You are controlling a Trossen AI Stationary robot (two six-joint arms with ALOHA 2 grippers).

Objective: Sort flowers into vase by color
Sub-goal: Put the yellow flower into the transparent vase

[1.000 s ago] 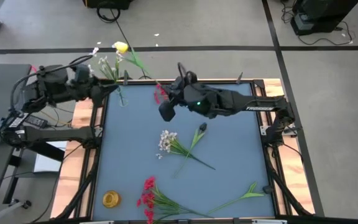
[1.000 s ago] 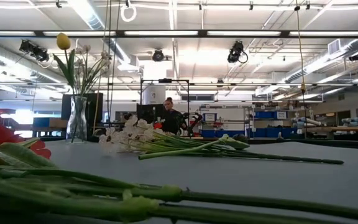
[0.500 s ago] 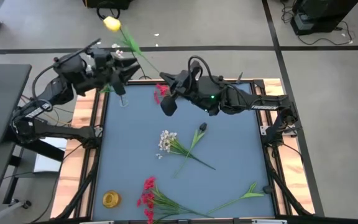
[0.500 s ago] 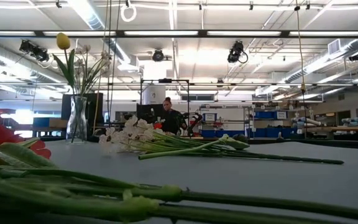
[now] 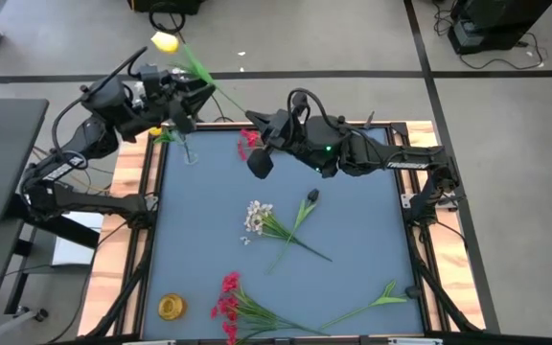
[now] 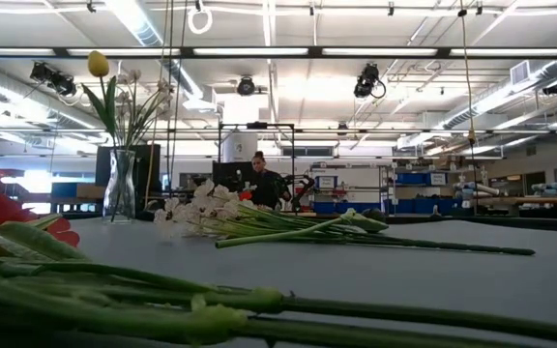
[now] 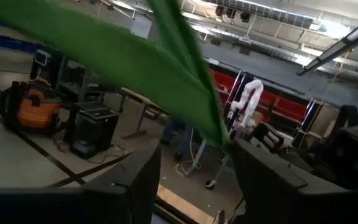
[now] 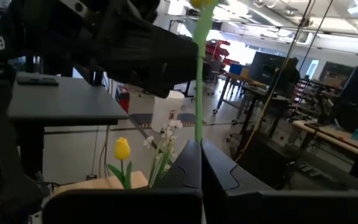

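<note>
A yellow-budded flower [image 5: 165, 41] is up in the air over the table's far left corner, its stem [image 5: 220, 96] slanting down to my right gripper [image 5: 253, 117], which is shut on it. My left gripper [image 5: 192, 93] is open, its fingers on either side of this flower's green leaf [image 7: 166, 68]; I cannot tell whether they touch it. Below stands a clear vase [image 6: 119, 184] holding a yellow bud [image 6: 98, 64] and white sprays. On the table lie a white spray [image 5: 257, 218], a dark-budded sprig [image 5: 307, 203] and red blossoms [image 5: 226, 297]. My right gripper pinches the yellow flower's stem at its lower end [image 8: 198, 124] between its two shut fingers. The fingers come level from the table's right side and lie across the stem. The flower is lifted clear of the table, rising past my left gripper with its bud [image 8: 201, 3] on top.
A red blossom [image 5: 246, 144] shows just under my right gripper near the far edge. A yellow round object [image 5: 172, 307] sits at the near left corner, a green sprig [image 5: 377, 299] at the near right. A person [image 6: 259, 179] is far behind the table.
My left gripper has risen from beside the vase toward the far edge and tipped up from slanting slightly down to about level. My right gripper has lifted a little and rolled. The yellow flower's bud has swung up and away toward the far left, while its lower end stayed in my right gripper.
</note>
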